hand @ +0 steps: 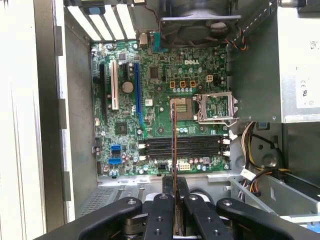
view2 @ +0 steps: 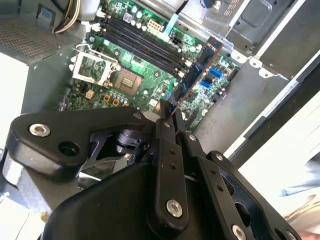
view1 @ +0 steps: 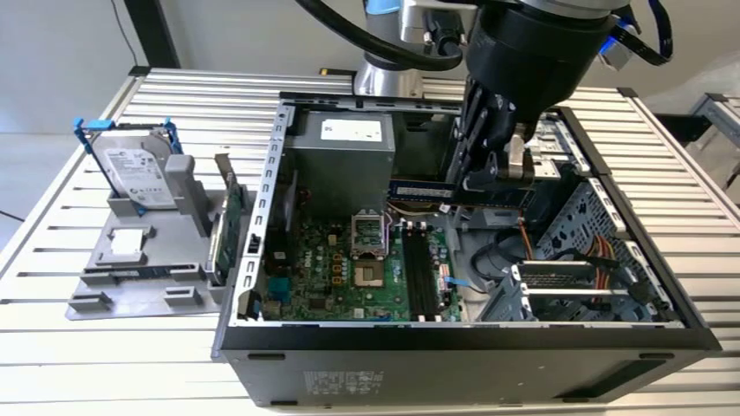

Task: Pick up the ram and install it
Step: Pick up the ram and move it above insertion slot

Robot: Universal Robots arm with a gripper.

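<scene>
The ram [view1: 422, 190] is a long narrow blue-green stick held level above the open computer case [view1: 266, 260]. My gripper [view1: 500, 178] is shut on the middle of it. In the second wrist view the ram [view2: 199, 70] sticks out from the gripper [view2: 167, 116] over the motherboard. The first wrist view has the ram [hand: 174, 135] edge-on, with my gripper [hand: 174, 197] clamped on it. Its thin edge crosses the black memory slots [hand: 185, 146] at right angles. The memory slots [view1: 422, 277] lie below, apart from the ram.
A hard drive [view1: 139, 173] stands in a grey holder [view1: 139, 269] at the exterior view's left, with a green expansion card [view1: 231, 217] beside it. Inside the case are the power supply [view1: 341, 147], the CPU socket [view1: 364, 230] and a drive cage with cables [view1: 578, 260].
</scene>
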